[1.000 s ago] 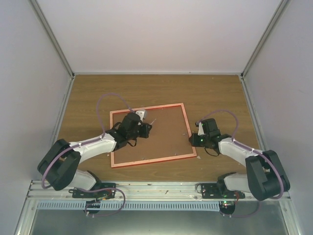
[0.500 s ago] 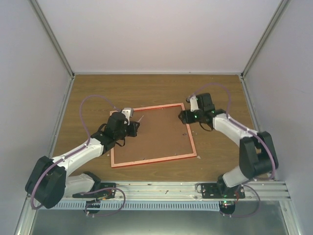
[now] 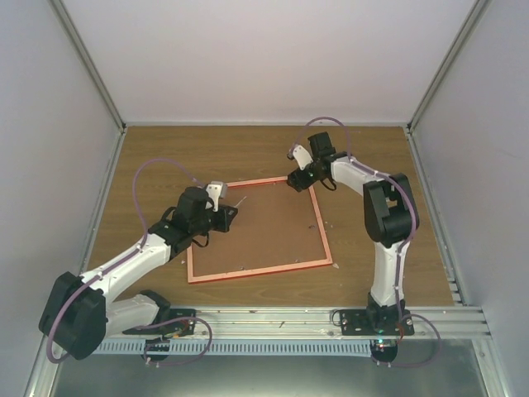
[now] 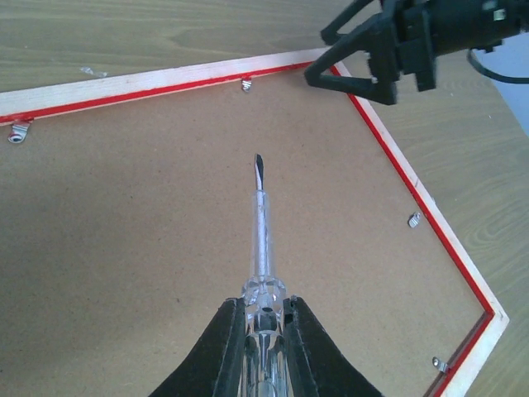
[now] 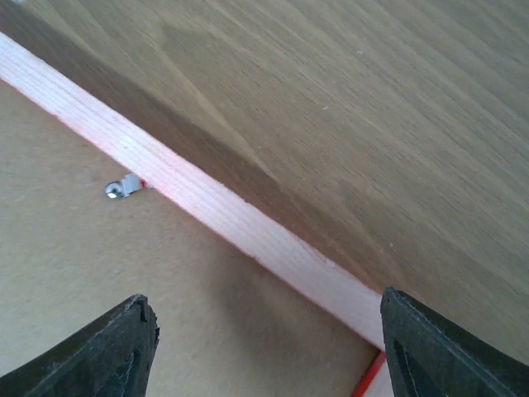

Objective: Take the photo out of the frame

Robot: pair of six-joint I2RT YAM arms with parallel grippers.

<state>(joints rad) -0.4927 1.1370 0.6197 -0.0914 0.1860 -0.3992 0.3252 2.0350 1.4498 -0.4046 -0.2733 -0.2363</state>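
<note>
The frame (image 3: 256,272) lies face down in the middle of the table (image 3: 149,157), slightly skewed, with its brown board (image 3: 264,227) up. Small metal clips (image 4: 246,83) sit along the inner edge of the rails, one on the far rail close to the right claw (image 3: 296,179). The left claw (image 4: 263,310) is over the board's far left part, its fingers (image 4: 223,343) closed tight on the clear handle of a screwdriver (image 4: 260,240). The shaft points right across the board with its tip out over bare board, well short of the rails; whether the tip touches cannot be told. The right claw hangs at the frame's far right corner, its fingers (image 5: 124,347) spread wide and holding nothing. The pale far rail and a strip of board lie between them, and one clip (image 5: 124,187) sits just ahead of the left finger.
</note>
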